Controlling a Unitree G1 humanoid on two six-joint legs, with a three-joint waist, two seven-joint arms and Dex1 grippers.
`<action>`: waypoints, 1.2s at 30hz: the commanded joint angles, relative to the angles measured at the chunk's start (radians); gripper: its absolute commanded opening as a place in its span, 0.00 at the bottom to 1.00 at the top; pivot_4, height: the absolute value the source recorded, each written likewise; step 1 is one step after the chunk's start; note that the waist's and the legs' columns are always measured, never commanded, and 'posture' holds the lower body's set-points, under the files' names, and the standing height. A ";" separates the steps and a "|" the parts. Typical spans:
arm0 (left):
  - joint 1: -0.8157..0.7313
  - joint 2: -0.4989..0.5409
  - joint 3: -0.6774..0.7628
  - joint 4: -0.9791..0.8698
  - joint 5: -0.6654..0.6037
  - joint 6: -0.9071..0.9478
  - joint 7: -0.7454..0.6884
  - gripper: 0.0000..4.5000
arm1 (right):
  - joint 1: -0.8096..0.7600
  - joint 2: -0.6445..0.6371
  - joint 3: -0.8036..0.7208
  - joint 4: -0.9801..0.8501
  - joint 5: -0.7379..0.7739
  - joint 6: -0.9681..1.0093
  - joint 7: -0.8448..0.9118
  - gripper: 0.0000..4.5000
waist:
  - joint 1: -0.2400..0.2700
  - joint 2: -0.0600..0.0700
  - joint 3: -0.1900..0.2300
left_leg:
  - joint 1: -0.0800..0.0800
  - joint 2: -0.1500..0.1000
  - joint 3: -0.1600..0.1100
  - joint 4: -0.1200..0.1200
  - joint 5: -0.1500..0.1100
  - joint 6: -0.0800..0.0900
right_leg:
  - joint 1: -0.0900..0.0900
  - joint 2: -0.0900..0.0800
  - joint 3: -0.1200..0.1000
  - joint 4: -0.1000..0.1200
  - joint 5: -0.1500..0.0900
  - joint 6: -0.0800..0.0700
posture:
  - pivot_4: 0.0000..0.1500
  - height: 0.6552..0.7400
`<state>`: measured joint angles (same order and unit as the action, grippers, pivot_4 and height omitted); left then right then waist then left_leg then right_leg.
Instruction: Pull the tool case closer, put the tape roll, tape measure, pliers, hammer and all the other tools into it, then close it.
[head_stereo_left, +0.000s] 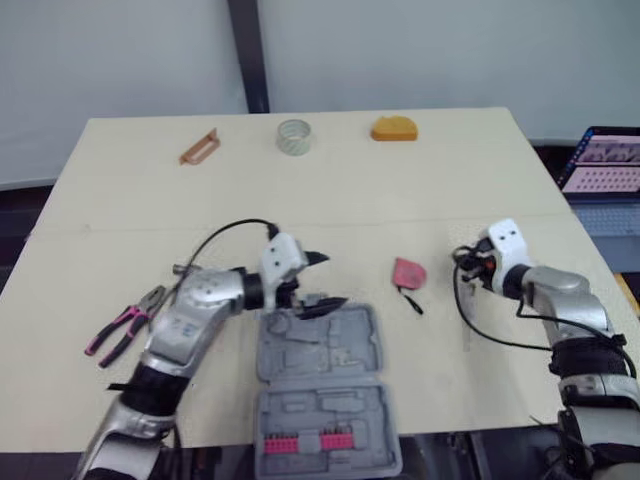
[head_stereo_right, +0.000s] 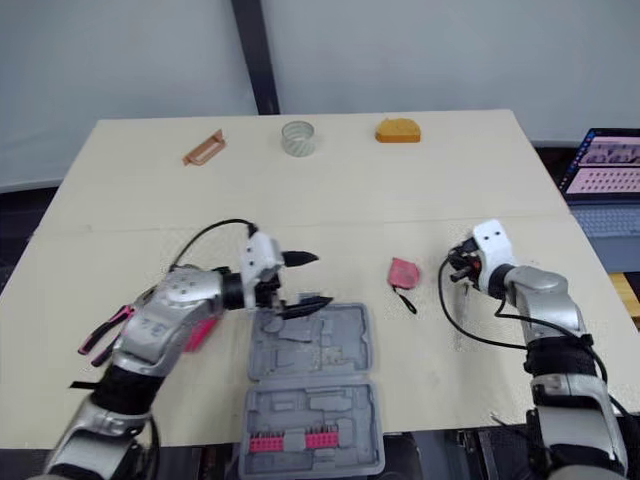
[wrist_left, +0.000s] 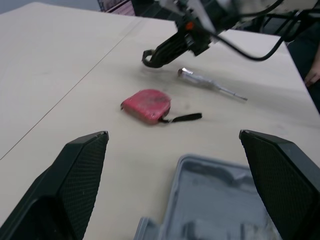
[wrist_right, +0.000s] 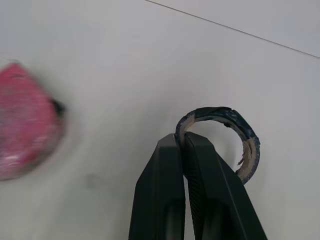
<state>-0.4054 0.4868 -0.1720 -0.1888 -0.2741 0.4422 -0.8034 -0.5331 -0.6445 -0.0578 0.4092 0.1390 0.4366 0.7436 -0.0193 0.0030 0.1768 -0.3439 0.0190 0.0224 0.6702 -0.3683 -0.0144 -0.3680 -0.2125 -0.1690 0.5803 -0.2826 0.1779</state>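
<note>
Tool case (head_stereo_left: 345, 350) lies open and flat at the near edge of the table (head_stereo_left: 500, 190), centred in front of the robot. The near half holds a row of red bits (head_stereo_left: 305, 442). The far half shows moulded grey recesses with no loose tools in them.

Left gripper (head_stereo_left: 328, 280) is spread wide and grips nothing. It sits over the far-left corner of the case; can't tell if the lower finger touches the rim.

Right gripper (wrist_right: 184, 142) is on the right side of the table, fingers pinched together on the rim of a thin dark tape roll (wrist_right: 220, 113), which is held above the tabletop.

Outside the case:
- red tape measure (head_stereo_left: 408, 271) is between the two grippers, just beyond the case's far-right corner
- slim metal tool (wrist_left: 210, 83) is beside the right gripper
- pink-handled pliers (head_stereo_left: 125, 325) are on the left, well apart from the case
- along the far edge are a brown tool (head_stereo_left: 198, 147), a pale tape roll (head_stereo_left: 294, 136) and an orange tool (head_stereo_left: 394, 129)
</note>
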 joint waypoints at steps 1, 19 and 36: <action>0.055 0.075 0.114 -0.063 -0.055 0.012 -0.034 1.00 | 0.023 -0.010 0.049 -0.275 0.078 0.143 0.089 0.01 | -0.005 0.000 0.000 | -0.001 0.000 0.000 0.000 0.000 0.000 | -0.001 0.000 0.000 0.002 0.000 0.000 | 1.00 1.00; 0.558 0.307 0.484 -0.151 -0.126 -0.224 -0.220 1.00 | -0.048 0.325 0.409 -0.618 0.202 0.427 0.064 0.01 | -0.003 0.001 0.001 | -0.011 0.001 -0.004 0.009 -0.001 -0.002 | -0.009 0.002 0.001 0.006 0.000 0.000 | 1.00 1.00; 0.619 0.269 0.489 -0.079 -0.135 -0.396 -0.253 1.00 | -0.100 0.515 0.576 -0.341 0.068 0.270 0.062 0.01 | -0.011 0.001 0.001 | -0.009 0.007 -0.003 0.010 -0.003 -0.005 | -0.009 0.009 0.005 0.007 0.000 -0.001 | 1.00 1.00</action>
<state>0.2187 0.7588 0.3029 -0.2597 -0.3913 0.0633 -1.0537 -0.6228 -0.1451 0.5114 0.0869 0.2083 0.7304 0.8012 -0.0300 0.0043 0.1776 -0.3531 0.0266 0.0197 0.6800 -0.3713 -0.0191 -0.3776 -0.2026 -0.1638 0.5871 -0.2824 0.1766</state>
